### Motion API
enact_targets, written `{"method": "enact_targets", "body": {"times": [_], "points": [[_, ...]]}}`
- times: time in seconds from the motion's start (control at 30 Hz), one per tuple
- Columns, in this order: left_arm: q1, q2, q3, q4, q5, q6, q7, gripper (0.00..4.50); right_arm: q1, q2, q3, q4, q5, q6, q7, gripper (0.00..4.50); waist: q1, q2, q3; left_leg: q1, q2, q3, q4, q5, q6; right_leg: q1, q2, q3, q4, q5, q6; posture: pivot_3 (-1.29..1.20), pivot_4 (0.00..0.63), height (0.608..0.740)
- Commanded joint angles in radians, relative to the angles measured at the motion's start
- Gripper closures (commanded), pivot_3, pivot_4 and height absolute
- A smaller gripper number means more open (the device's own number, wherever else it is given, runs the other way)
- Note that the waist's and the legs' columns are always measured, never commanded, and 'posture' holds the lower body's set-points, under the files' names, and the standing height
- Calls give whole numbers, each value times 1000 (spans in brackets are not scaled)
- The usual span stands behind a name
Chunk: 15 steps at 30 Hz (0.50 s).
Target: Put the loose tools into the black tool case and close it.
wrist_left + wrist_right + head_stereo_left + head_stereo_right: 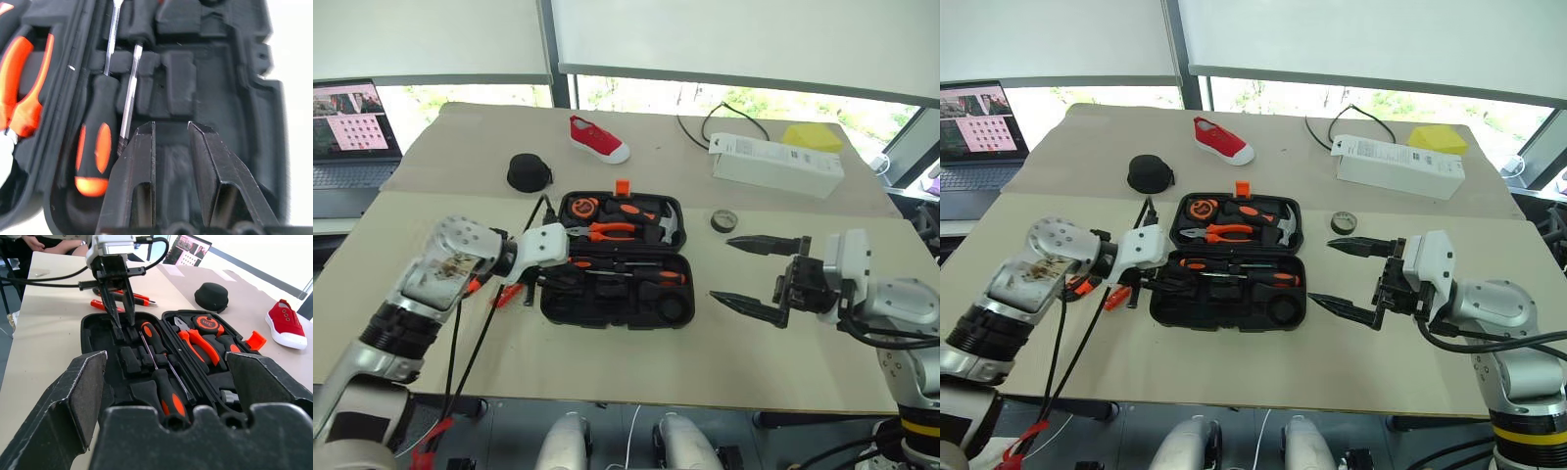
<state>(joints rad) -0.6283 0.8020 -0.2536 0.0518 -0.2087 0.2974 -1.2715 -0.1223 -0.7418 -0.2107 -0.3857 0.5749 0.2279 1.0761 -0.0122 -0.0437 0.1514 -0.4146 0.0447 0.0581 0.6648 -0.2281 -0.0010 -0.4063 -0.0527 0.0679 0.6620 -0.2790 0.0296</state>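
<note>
The right tool (742,269) stood nearest, level above the table (607,362) just right of the case (617,259), its two fingers spread wide and holding nothing, tips aimed left toward the case's right end; the case lay open and flat near the table's middle, long axis running left to right, hinge between a far half and a near half, its orange latch (623,187) standing up at the far edge; in the near half two screwdrivers (161,367) lay along the case's length, one with its handle toward the left end, the other with its handle toward the right; the far half held pliers (607,231), a hammer (668,227) and a tape measure (584,207); the left tool (119,308) hung over the near half's left end, pointing down into it, fingers parted by a narrow gap with nothing between them, tips close to the moulded slots, contact not clear; loose orange tools (115,298) lay on the table just left of the case, beside the left tool, their long axes slanted to the case's; a tape ring (724,220) sat on the table right of the case's far corner, apart from it; bare table lay open in front of the case and to its right; a pouch (529,172), a shoe (599,139) and a white box (775,164) lay farther back, well apart from the case.
</note>
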Motion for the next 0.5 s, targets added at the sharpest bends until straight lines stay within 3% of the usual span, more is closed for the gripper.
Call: {"method": "enact_targets", "body": {"times": [0.03, 0.27, 0.5], "points": [[99, 16, 216, -87, -117, 63, 91, 2663, 26, -6, -42, -49, 28, -4, -15, 0, -7, 0, 0, 0, 0, -1, 0, 0, 0, 0, 0, 0, 0, 0, 0, 0, 150, 740], [450, -2, 575, -177, -215, 87, 241, 210, 15, 15, -11, -43, 29, -14, -15, 0, -5, 0, 0, 3, 3, -6, 0, 0, 1, 1, -1, 0, 2, 0, 0, 0, 150, 740], [794, -29, 844, -129, -226, 12, 270, 99, -25, 37, 9, 21, 12, -60, 21, 0, -3, 0, 0, 6, 3, -5, 0, 0, 0, 3, -2, 0, 1, 0, 0, 0, 150, 740]]}}
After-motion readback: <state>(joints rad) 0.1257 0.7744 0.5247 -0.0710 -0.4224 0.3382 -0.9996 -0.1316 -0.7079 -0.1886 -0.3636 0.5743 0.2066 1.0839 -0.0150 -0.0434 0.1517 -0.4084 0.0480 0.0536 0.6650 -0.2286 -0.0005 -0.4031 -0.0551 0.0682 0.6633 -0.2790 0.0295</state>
